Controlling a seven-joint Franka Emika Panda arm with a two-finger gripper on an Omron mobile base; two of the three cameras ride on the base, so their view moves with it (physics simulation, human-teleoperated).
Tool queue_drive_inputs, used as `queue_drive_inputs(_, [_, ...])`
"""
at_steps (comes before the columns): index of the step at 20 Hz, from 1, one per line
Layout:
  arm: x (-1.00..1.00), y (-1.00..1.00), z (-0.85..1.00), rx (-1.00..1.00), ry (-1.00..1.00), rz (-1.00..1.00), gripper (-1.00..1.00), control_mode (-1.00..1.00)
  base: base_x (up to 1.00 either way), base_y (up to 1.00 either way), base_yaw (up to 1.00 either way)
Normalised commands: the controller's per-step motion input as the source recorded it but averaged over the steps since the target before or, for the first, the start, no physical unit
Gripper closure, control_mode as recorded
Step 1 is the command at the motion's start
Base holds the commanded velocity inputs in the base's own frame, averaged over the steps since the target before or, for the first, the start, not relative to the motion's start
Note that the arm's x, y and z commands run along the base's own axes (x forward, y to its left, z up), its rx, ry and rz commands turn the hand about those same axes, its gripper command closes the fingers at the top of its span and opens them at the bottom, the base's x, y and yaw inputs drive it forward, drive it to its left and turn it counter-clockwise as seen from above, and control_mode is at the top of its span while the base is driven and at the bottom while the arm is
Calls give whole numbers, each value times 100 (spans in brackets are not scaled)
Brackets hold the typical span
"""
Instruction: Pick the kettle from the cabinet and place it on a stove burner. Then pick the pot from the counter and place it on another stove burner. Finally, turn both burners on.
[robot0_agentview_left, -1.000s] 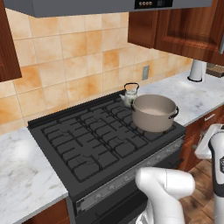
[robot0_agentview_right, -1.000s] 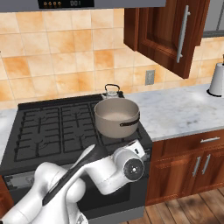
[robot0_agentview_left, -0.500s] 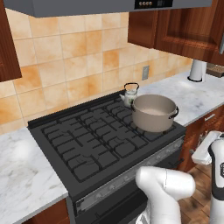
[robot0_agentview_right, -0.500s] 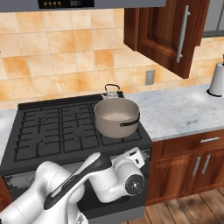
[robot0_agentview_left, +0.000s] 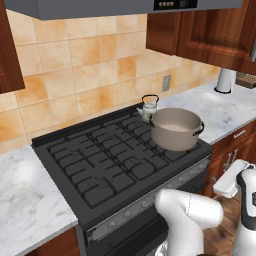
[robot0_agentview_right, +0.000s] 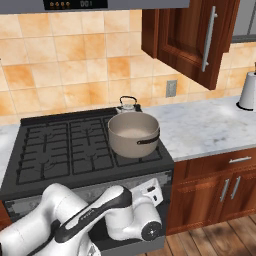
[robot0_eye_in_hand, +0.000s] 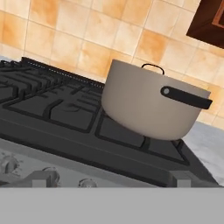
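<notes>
Since a second ago I see the arm has swung lower in front of the range: in the right base view the wrist now sits under the front edge, where earlier it was higher. Pot and kettle have not shifted.

The wide taupe-grey metal pot (robot0_agentview_left: 176, 128) sits on the front right grate of the black gas range (robot0_agentview_left: 100, 165), and the small silvery-white kettle with the thin black arched handle (robot0_agentview_left: 149, 108) stands just behind it on the rear right grate, near the pot's far rim. I judge both placements done, leaving the burners to light.

The hand view looks up across the range's front edge; the silver knobs (robot0_eye_in_hand: 8, 164) lie low in that view, along the front panel, just ahead of and below the claw. The claw's fingertips don't show clearly, but its jaws stand wide apart, holding nothing.

The marble bench (robot0_agentview_right: 210, 127) runs off to the right.
</notes>
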Motion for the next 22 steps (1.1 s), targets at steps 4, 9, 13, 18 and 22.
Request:
queue_drive_inputs(4, [15,0,-26,8,-5,0,-100,-100,0,0,0])
queue_drive_inputs(9, [20,-1,-29,7,-1,0,-100,-100,0,0,0])
queue_drive_inputs(13, [22,-9,-30,8,0,0,-100,-100,0,0,0])
queue_drive_inputs(18, [25,-8,-21,7,-1,0,-100,-100,0,0,0])
queue_drive_inputs(22, [24,-12,-21,7,-3,0,-100,-100,0,0,0])
